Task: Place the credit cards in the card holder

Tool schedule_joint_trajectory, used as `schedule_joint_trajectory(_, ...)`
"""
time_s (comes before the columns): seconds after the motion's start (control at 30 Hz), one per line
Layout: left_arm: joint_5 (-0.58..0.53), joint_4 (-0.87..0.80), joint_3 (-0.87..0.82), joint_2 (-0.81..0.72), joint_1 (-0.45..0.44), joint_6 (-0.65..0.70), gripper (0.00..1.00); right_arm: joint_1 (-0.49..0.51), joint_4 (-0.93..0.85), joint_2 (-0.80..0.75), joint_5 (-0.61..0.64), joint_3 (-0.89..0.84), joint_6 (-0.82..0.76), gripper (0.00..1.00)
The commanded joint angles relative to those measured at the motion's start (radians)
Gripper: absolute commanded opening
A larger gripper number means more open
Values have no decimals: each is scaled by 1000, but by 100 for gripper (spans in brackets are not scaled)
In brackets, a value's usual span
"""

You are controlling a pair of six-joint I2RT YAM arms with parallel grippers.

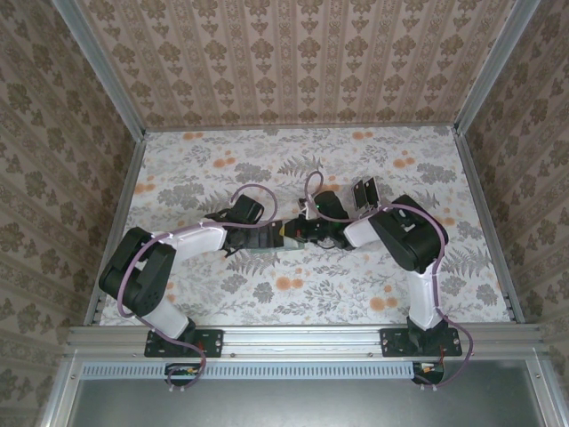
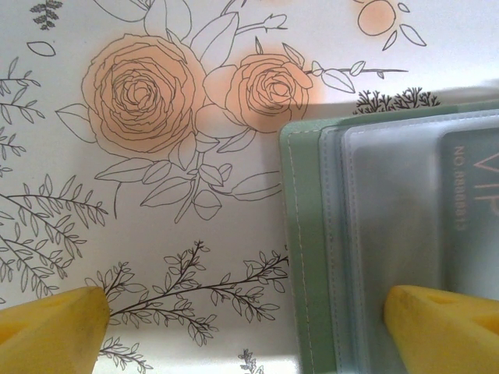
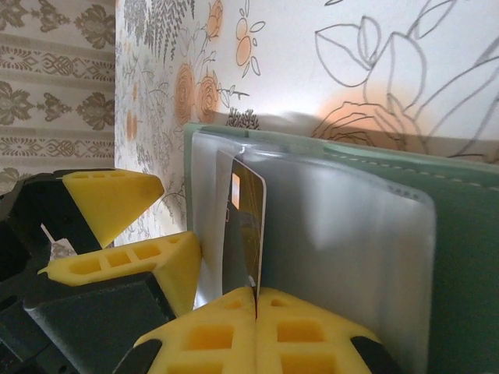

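- Pinching a card (image 3: 249, 218) edge-on, the right gripper (image 3: 256, 300) is clamped on it among the sleeves (image 3: 343, 234) of the holder (image 3: 464, 249).
- Left gripper (image 2: 245, 327) jaws stand apart, one finger (image 2: 444, 319) over the holder.
- Holder lies open at the middle of the table (image 1: 356, 285), a second card (image 2: 475, 202) sleeved inside.

Holder: the flat sage-green stitched card holder (image 2: 306, 257) looks like smooth, matt faux leather.
Sleeves: its clear plastic sleeves (image 3: 335, 234) are glossy and slightly cloudy.
Card: the thin black rectangular credit card (image 3: 246, 226) is glossy plastic.
Pads: the yellow pads (image 3: 312, 308) of the right tool (image 3: 256, 312) are matt, moulded with open cells.
Bench: the floral-printed bench (image 1: 356, 294) has a smooth, matt cover.
Rail: the silver metal rail (image 1: 302, 336) along the near edge has a dull sheen.
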Motion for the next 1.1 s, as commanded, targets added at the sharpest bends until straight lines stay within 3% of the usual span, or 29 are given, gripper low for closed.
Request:
schedule_joint_trajectory(0.0,-14,-72,-18,18,11,0,100,19,-106,35,8,40,-24,0)
schedule_joint_trajectory(0.2,4,-81,3,-31,36,-9,100,21,-235,29,44,83,-52,0)
schedule_joint_trajectory(0.5,2,-108,-20,-91,114,-17,100,24,-405,-61,69,135,-117,51)
schedule_joint_trajectory(0.67,-3,-105,-35,-97,120,-17,100,24,-562,-124,105,188,-192,61)
schedule_joint_trajectory(0.77,-2,-100,-41,-92,120,-17,100,24,-646,-159,154,215,-226,61)
schedule_joint_trajectory(0.9,-3,-95,-44,-82,119,-14,100,30,-802,-152,235,283,-264,49)
schedule_joint_trajectory(1.07,-19,-94,-43,-68,122,-10,100,45,-888,-102,298,343,-273,13)
